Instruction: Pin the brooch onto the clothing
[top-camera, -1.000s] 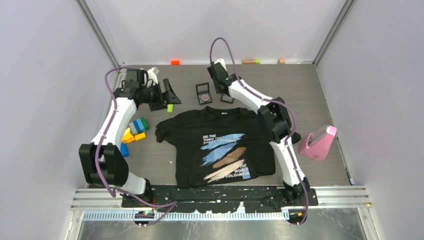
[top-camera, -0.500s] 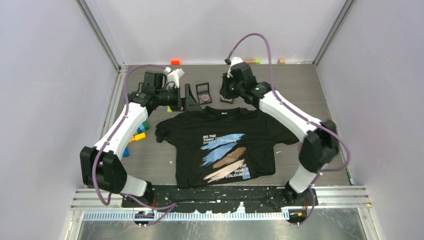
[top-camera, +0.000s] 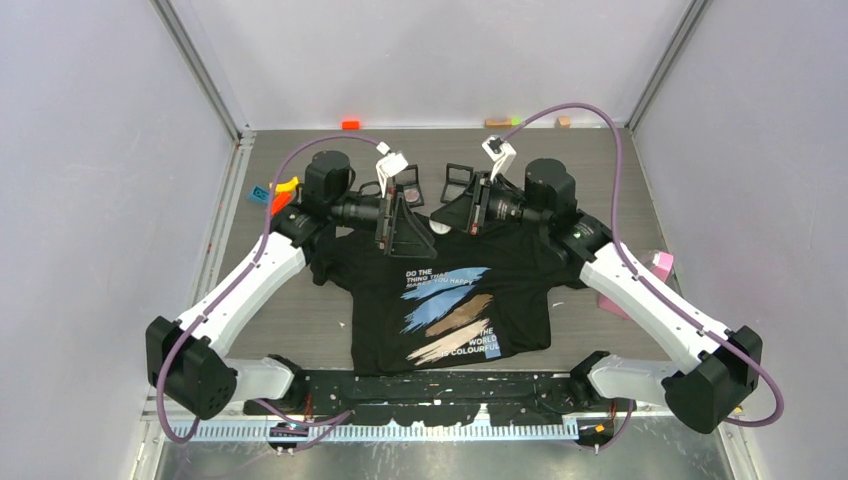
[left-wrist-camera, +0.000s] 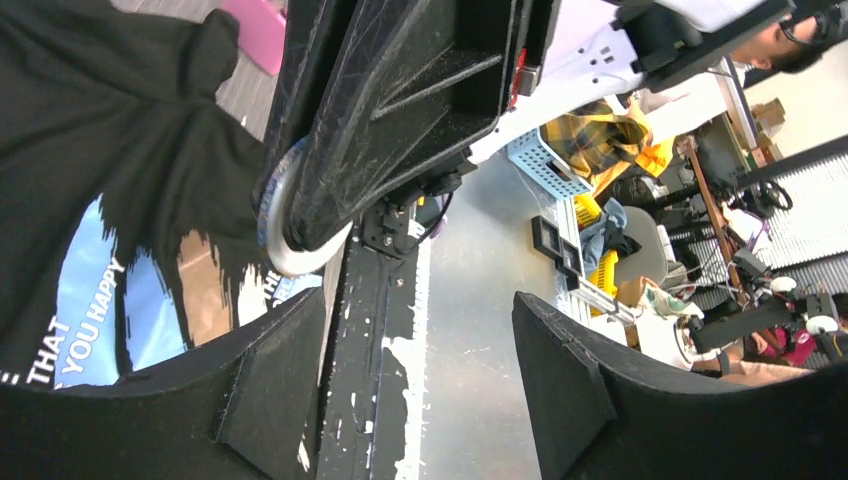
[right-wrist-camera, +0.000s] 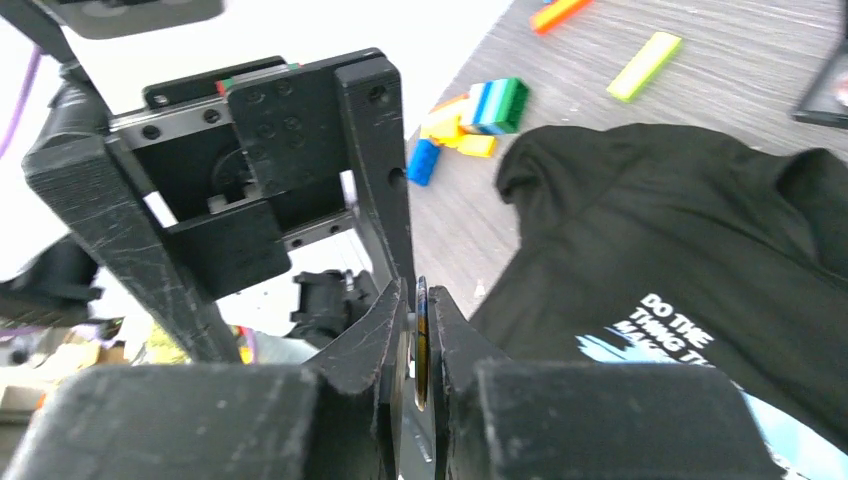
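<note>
The black T-shirt (top-camera: 450, 300) with white text and blue, tan and cream streaks lies flat on the table, collar at the far side. It also shows in the left wrist view (left-wrist-camera: 100, 150) and the right wrist view (right-wrist-camera: 680, 230). My right gripper (top-camera: 452, 212) hovers over the collar, shut on the brooch (right-wrist-camera: 421, 335), a thin round disc seen edge-on between the fingers. My left gripper (top-camera: 412, 228) is open and empty, facing the right gripper closely. In the left wrist view the brooch (left-wrist-camera: 285, 235) shows as a silvery disc in the right gripper's fingers.
Two small black open boxes (top-camera: 408, 185) (top-camera: 457, 180) sit behind the collar. Coloured blocks (top-camera: 278, 190) lie at the left, also in the right wrist view (right-wrist-camera: 480, 115). A pink object (top-camera: 655, 268) sits at the right. Small blocks (top-camera: 350, 124) line the back wall.
Both arms have swung in from the back of the table and now meet over the shirt's collar, gripper tips facing each other.
</note>
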